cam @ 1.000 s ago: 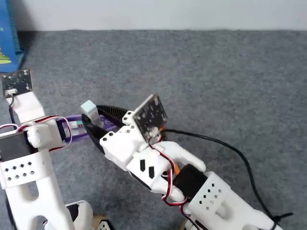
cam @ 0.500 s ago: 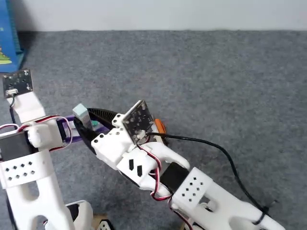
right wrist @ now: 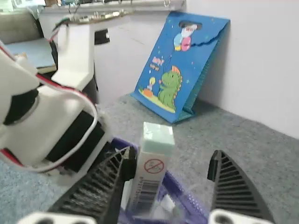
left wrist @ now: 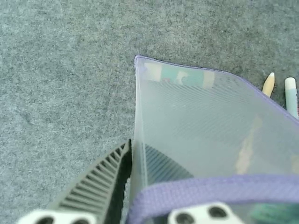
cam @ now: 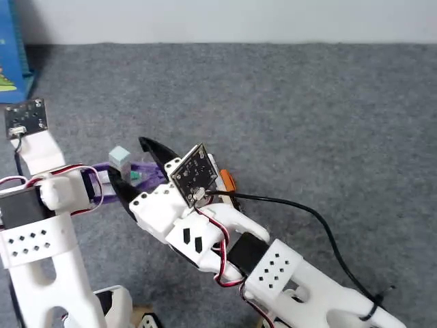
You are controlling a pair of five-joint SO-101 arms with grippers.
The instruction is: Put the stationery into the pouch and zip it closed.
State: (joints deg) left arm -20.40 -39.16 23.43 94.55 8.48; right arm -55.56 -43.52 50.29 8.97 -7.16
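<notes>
Pale-green eraser (right wrist: 152, 172) upright in the purple-edged mesh pouch (left wrist: 196, 126); left gripper (left wrist: 138, 161) clamped on the pouch, right gripper (right wrist: 174, 156) newly apart beside the eraser.

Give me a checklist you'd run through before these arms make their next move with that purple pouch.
1. Left gripper clamped on the pouch: ok.
2. Right gripper open: ok, jaws wide apart on either side of the eraser.
3. Eraser fully inside the pouch: not ok, it stands upright and sticks out of the mouth.
4. Two pencils packed: cannot tell; their tips show beyond the pouch's edge.
5. Pouch closed: not ok, its mouth is open around the eraser.
</notes>
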